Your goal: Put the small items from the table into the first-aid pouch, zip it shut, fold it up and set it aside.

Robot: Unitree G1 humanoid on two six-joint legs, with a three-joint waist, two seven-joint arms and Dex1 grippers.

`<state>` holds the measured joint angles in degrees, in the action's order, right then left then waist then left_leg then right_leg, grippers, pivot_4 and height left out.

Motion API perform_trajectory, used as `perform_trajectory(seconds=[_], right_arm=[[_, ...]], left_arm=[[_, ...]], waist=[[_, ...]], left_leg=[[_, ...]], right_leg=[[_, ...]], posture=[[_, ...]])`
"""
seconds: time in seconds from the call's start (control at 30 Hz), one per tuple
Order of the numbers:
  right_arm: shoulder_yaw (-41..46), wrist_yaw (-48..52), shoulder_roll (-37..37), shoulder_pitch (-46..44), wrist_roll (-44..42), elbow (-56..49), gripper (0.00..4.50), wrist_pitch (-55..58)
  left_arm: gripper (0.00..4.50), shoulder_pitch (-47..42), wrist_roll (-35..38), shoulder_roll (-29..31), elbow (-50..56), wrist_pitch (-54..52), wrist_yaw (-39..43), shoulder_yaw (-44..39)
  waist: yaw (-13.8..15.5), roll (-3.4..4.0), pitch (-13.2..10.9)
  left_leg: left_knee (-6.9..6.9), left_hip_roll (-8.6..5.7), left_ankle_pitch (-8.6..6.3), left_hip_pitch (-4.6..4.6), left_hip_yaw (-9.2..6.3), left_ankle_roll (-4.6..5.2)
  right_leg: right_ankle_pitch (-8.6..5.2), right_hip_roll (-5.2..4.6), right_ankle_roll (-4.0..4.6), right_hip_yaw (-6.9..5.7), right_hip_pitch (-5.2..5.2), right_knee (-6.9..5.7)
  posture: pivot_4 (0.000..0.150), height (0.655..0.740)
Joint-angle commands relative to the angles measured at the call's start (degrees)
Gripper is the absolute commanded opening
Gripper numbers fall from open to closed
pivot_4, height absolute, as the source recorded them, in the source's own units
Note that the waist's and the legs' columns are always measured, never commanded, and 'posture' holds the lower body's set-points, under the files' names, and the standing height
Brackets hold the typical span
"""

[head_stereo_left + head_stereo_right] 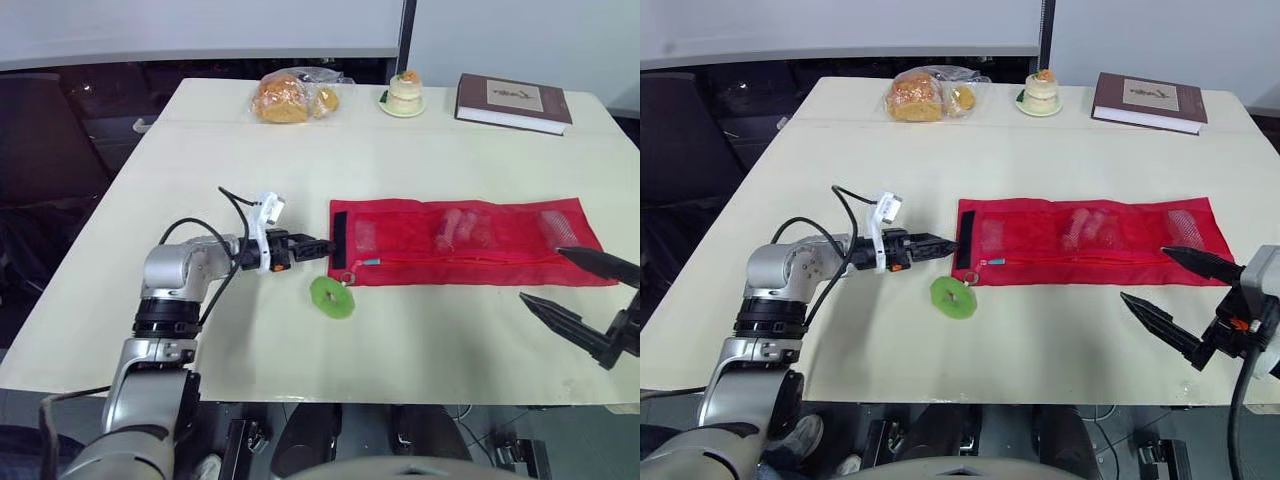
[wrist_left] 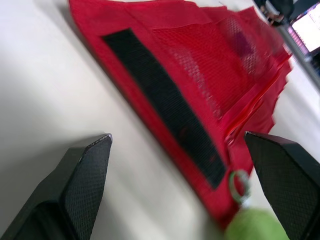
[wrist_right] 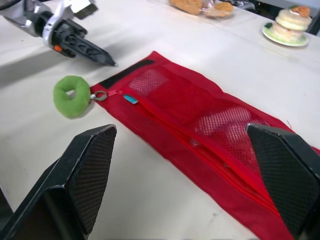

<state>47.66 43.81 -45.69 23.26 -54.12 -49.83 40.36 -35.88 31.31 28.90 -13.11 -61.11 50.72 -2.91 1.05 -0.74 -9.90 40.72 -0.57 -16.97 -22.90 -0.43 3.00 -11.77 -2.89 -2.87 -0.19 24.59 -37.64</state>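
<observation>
Just left of the middle of the counter [image 1: 300, 160], I found the left gripper [image 1: 320, 245] lying low and level, pointed at the short end of the first-aid pouch [image 1: 470, 245]. Its fingers [image 2: 85, 180] were spread wide in the wrist view and held nothing. The tips sat just beside the pouch's black strip [image 1: 340, 238]; I could not confirm contact.

The pouch lay unfolded and flat, long side across the counter, slightly right of centre. Small items showed through its mesh pockets, too blurred to identify. The zip [image 1: 460, 262] ran along the near long edge, its teal tab [image 1: 371, 263] at the left end. A green ring [image 1: 331, 297] hung from it on a small metal loop and rested on the counter just off the pouch's near left corner.

The right gripper [image 1: 541, 273] stood near the pouch's near right corner. Its fingers [image 1: 565, 322] were released, wide apart and empty, the upper tip over the pouch's edge, the lower one over bare counter.

Open surface lay along the near edge and to the left of the pouch. At the far edge, well apart, stood a bread bag [image 1: 290, 97], a small cake [image 1: 404, 95] and a book [image 1: 513, 102].
</observation>
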Motion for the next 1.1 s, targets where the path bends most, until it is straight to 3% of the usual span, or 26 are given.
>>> perform_trajectory(seconds=[0.03, 0.37, 0.4, 0.43, 0.63, 0.73, 0.9, 1.1], right_arm=[[0.18, -1.35, -0.11, -0.38, -0.97, -2.37, 4.43, -2.13], [0.5, -1.59, -0.39, 1.47, -4.66, -5.57, 4.43, -4.92], [0.45, -1.77, -0.43, 1.63, -4.78, -5.71, 4.5, -5.03], [0.36, -1.87, -0.51, 1.8, -4.84, -5.86, 4.5, -5.15], [-1.1, -2.38, -1.29, 1.42, -5.61, -6.32, 4.5, -6.2], [-4.99, -3.63, -2.49, -1.38, -6.56, -6.67, 4.5, -6.49], [-21.76, -8.73, -2.85, -11.76, -4.34, -7.01, 4.5, -5.4], [-46.66, -9.62, 4.86, -26.71, 6.24, 2.8, 4.5, -4.71]], left_arm=[[4.5, -1.35, 2.67, -2.48, -1.03, -6.09, -2.82, -1.64], [4.5, -3.24, 8.12, -6.6, -2.75, -14.52, -3.77, -5.47], [3.98, -3.41, 8.34, -6.81, -3.11, -14.74, -4.11, -5.91], [3.88, -3.54, 8.57, -6.99, -3.44, -14.82, -4.41, -6.37], [1.2, -4.1, 9.86, -7.44, -4.42, -15.25, -5.25, -8.8], [0.13, -4.01, 9.73, -7.41, -4.93, -14.67, -5.76, -9.21], [0.01, -4.27, 10.03, -8.3, -5.46, -14.25, -6.08, -9.14], [0.01, -4.2, 9.22, -9.27, -6.07, -13.01, -6.58, -8.04]], waist=[[-0.06, 0.0, 0.01], [-0.07, -0.01, 0.01], [-0.09, -0.01, 0.01], [-0.11, -0.01, 0.01], [-0.12, -0.02, 0.0], [-0.2, -0.02, 0.0], [-0.12, -0.05, -0.01], [-0.17, -0.17, 0.02]], left_leg=[[0.0, 0.0, 0.0, 0.0, 0.0, 0.0], [0.0, -0.01, 0.0, 0.02, 0.0, -0.01], [0.0, -0.01, 0.0, 0.02, 0.0, -0.01], [0.0, -0.01, 0.0, 0.02, 0.0, -0.01], [0.0, -0.01, 0.0, 0.02, 0.0, -0.01], [-0.01, -0.01, 0.0, 0.02, 0.0, -0.01], [-0.02, -0.03, 0.01, 0.01, -0.03, -0.03], [-0.07, -0.07, 0.16, 0.01, -0.02, -0.28]], right_leg=[[0.0, 0.0, 0.0, 0.0, 0.0, 0.0], [0.0, -0.02, 0.0, 0.0, 0.0, -0.01], [0.0, -0.03, 0.0, 0.0, 0.0, -0.01], [0.0, -0.03, 0.0, 0.01, 0.0, -0.01], [0.0, -0.04, 0.0, 0.0, 0.0, -0.01], [-0.01, -0.05, 0.01, 0.0, 0.0, -0.01], [-0.01, -0.11, 0.01, -0.03, 0.01, 0.0], [-0.01, -0.14, 0.02, -0.04, 0.05, 0.02]], posture=[[0.15, 0.7289], [0.15, 0.7289], [0.15, 0.7289], [0.15, 0.7289], [0.15, 0.7289], [0.15, 0.7289], [0.15, 0.7289], [0.15, 0.7289]])
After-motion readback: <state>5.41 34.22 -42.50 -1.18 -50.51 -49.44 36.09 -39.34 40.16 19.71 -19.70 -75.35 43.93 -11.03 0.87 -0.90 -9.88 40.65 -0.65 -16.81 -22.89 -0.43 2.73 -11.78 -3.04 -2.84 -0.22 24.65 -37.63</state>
